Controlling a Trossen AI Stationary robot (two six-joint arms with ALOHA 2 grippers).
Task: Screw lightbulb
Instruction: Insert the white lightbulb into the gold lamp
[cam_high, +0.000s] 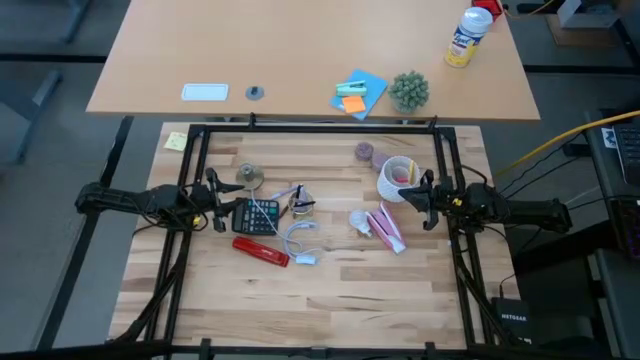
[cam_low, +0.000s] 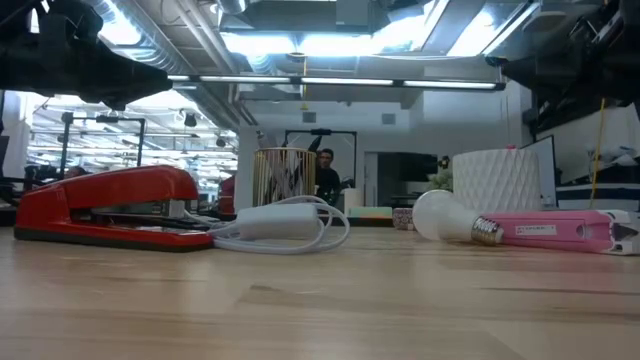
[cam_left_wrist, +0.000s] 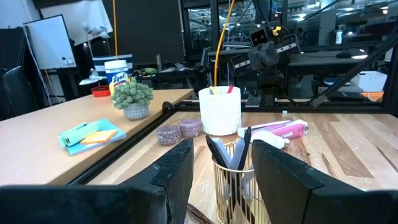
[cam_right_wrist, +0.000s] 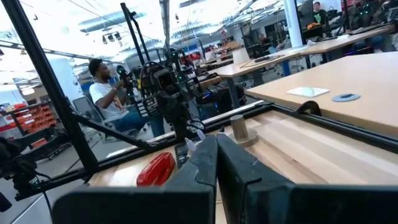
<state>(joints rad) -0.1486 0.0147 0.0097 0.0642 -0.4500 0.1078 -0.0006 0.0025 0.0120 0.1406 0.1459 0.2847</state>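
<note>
On the wooden table (cam_high: 330, 290), we see both arms parked at opposite sides, each raised above the surface and holding nothing. The left gripper (cam_left_wrist: 219, 163) hangs over the table's left side with its fingers spread apart, a gold wire pen holder (cam_left_wrist: 235, 180) showing between them. The right gripper (cam_right_wrist: 216, 163) waits at the right side, its fingers pressed together. Between the arms lie a red stapler (cam_high: 261, 251), a dark calculator (cam_high: 257, 217), a white textured cup (cam_high: 398, 178) and a coiled white cable (cam_high: 298, 240). The lightbulb (cam_high: 361, 221) rests on its side right of centre, just beside a pink stapler (cam_high: 388, 229), its silvery screw end (cam_low: 486, 231) pointing toward the pink stapler in the low view. We see it well clear of both grippers, nearer the right one.
</note>
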